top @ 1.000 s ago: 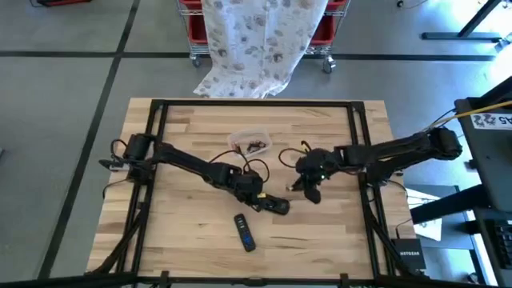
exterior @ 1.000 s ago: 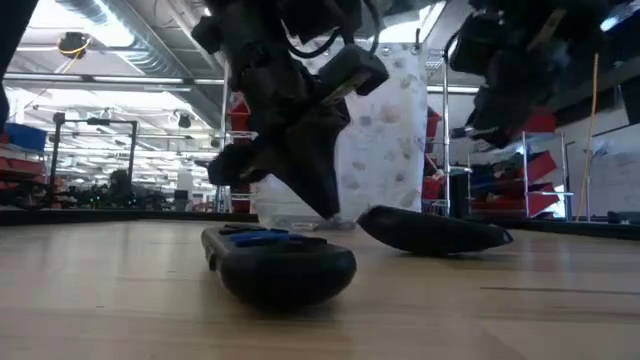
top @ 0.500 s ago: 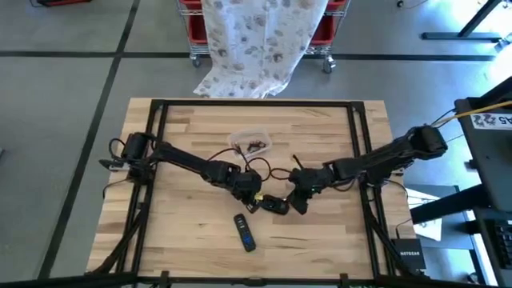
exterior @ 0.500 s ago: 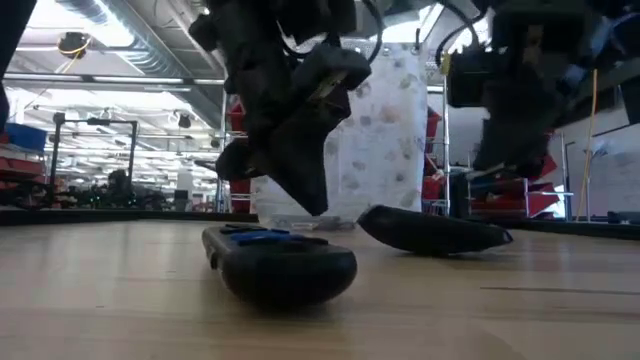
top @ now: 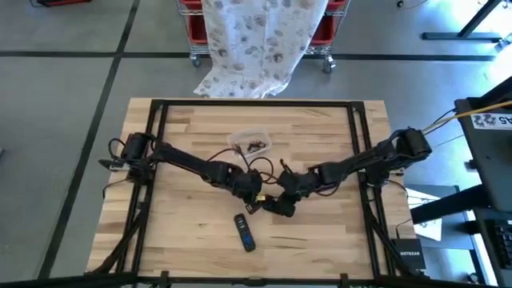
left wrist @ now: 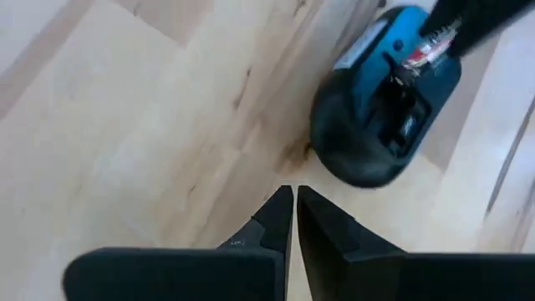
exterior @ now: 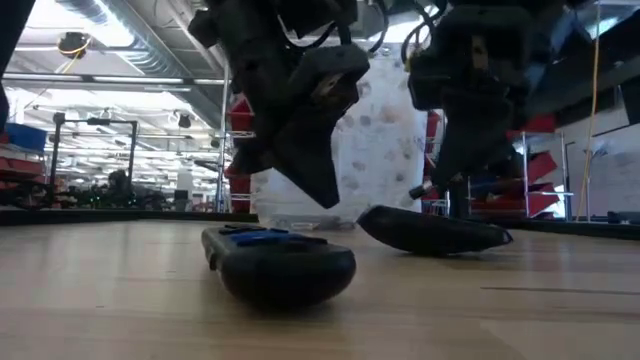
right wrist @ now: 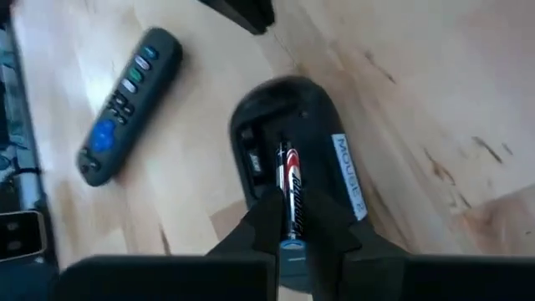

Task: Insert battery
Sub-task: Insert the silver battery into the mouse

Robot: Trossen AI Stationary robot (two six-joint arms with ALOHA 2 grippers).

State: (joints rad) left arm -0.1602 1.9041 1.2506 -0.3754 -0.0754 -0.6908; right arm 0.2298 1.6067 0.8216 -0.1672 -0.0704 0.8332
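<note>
A black computer mouse [right wrist: 294, 138] lies upside down on the wooden table [top: 336, 232], its battery bay open and blue inside [left wrist: 386, 99]. My right gripper [right wrist: 290, 224] hangs just above it, shut on an AA battery [right wrist: 288, 188] with a red, black and silver label. My left gripper [left wrist: 294, 205] is shut and holds nothing, just to the table's left of the mouse [top: 277, 206] and clear of it. In the low view the mouse [exterior: 432, 230] rests tilted on the tabletop. My right gripper pinches the battery's rear end [right wrist: 292, 219] between its two fingers. The battery runs along the fingers and sticks out past their tips. It slants down from the table's right, its free end [right wrist: 284, 150] over the mouse's open bay; whether it touches the mouse I cannot tell.
A black remote control [top: 244, 232] lies on the near side of the mouse, close to both grippers. A small clear tub [top: 250, 144] with dark bits stands farther back. The black frame rails [top: 364, 200] run along both sides of the table.
My right gripper has travelled toward the table's left and near edge and come down over the mouse, carrying the battery with it. The mouse and the remote have stayed where they were.
</note>
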